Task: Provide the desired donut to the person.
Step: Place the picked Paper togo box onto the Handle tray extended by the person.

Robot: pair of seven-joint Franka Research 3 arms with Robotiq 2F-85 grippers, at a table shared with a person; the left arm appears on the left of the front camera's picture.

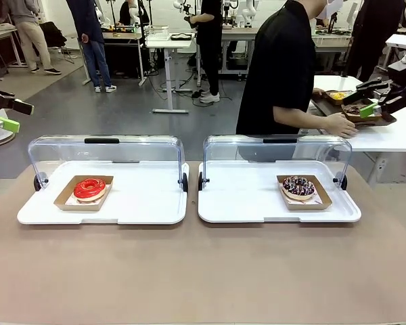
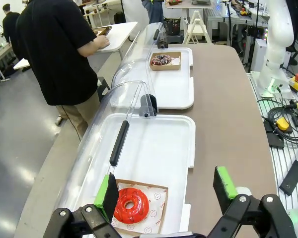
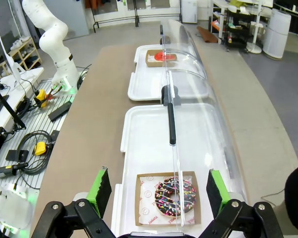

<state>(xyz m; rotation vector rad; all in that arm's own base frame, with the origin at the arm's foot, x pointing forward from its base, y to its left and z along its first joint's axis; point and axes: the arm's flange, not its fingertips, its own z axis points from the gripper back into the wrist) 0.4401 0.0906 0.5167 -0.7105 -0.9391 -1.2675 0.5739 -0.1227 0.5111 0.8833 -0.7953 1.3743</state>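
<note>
Two donuts sit on a brown table point(image 1: 203, 271), each in its own open cardboard tray on a white serving tray with a clear lid swung back.

The red-glazed donut point(image 1: 89, 188) lies at about 9 o'clock from the table's centre, in a cardboard tray point(image 1: 66, 198) on the left white tray point(image 1: 142, 203), a little left of that tray's middle. The chocolate donut with coloured sprinkles point(image 1: 298, 186) lies at about 3 o'clock, in a cardboard tray point(image 1: 323, 201) on the right white tray point(image 1: 243, 203), toward its right end. The two white trays stand side by side, just apart.

Behind each tray, at 12 o'clock, arches its clear lid point(image 1: 61, 149), with a black handle point(image 1: 101, 141) on top.

The person point(image 1: 281, 74), in a loose black top, stands beyond the right tray at about 1 o'clock, turned away toward a white side table point(image 1: 392, 135), one hand point(image 1: 341, 125) resting on it.

The left gripper point(image 2: 166, 191) hangs above the red donut's end of the table with its green-padded fingers spread wide and nothing between them. The right gripper point(image 3: 156, 191) hangs off to the right of the sprinkled donut, fingers likewise spread wide and empty.
</note>
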